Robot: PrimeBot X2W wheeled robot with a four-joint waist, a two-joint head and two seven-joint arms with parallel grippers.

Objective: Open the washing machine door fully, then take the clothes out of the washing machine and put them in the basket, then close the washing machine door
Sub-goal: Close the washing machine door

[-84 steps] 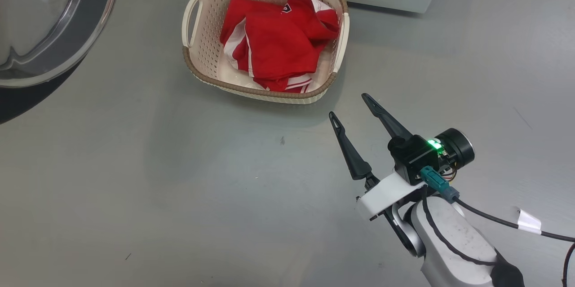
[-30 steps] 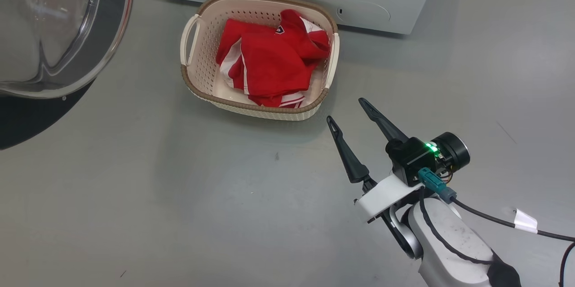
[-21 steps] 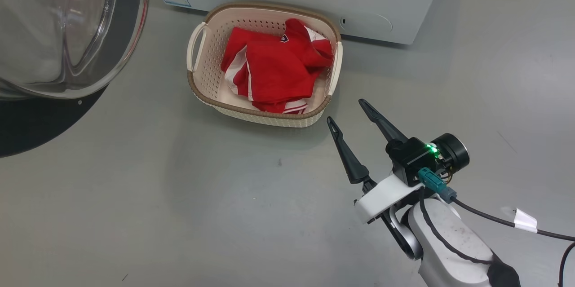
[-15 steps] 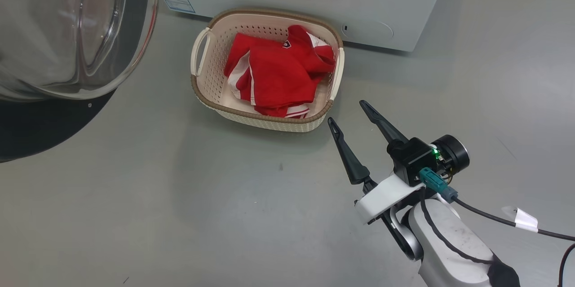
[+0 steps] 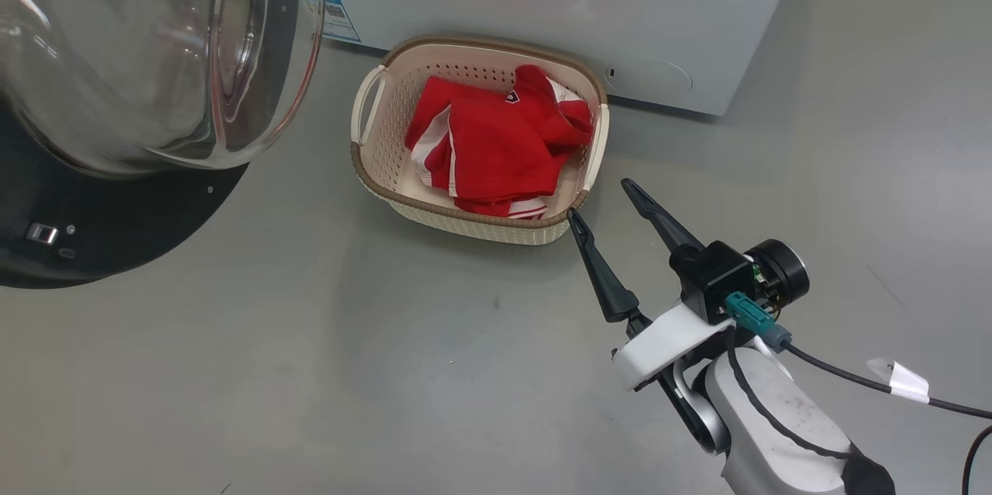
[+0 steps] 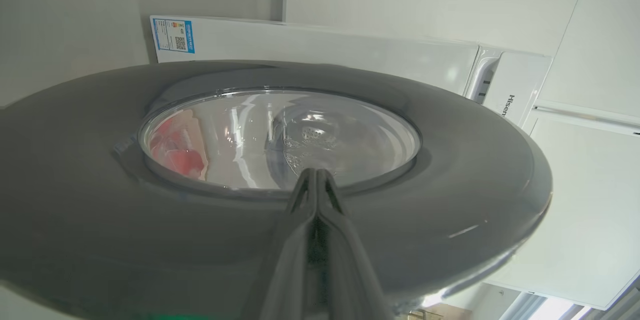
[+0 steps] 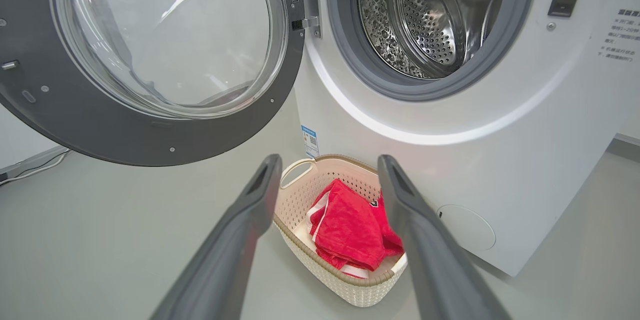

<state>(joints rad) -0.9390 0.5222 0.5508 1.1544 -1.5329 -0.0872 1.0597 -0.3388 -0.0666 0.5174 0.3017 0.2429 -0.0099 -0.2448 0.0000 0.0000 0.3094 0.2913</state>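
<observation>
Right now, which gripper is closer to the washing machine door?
Left. The left gripper, shut, sits right at the washing machine door, tips by the edge of its glass. The right gripper, open, hangs well away, beside the basket.

- Right end effector (image 5: 600, 199): two long black fingers, each tapering to a pointed tip.
- Bracket (image 5: 666, 338): white plate at the base of the fingers.
- Camera (image 5: 717, 276): black block with a round black lens barrel.
- Connector (image 5: 748, 314): teal plug feeding a black cable (image 5: 845, 376), which carries a white tape tag (image 5: 899, 381).
- Forearm (image 5: 775, 425): pale, scuffed shell ending in a black cuff (image 5: 868, 476).
- Left end effector (image 6: 316, 174): two dark grey fingers of the same tapering form.
</observation>
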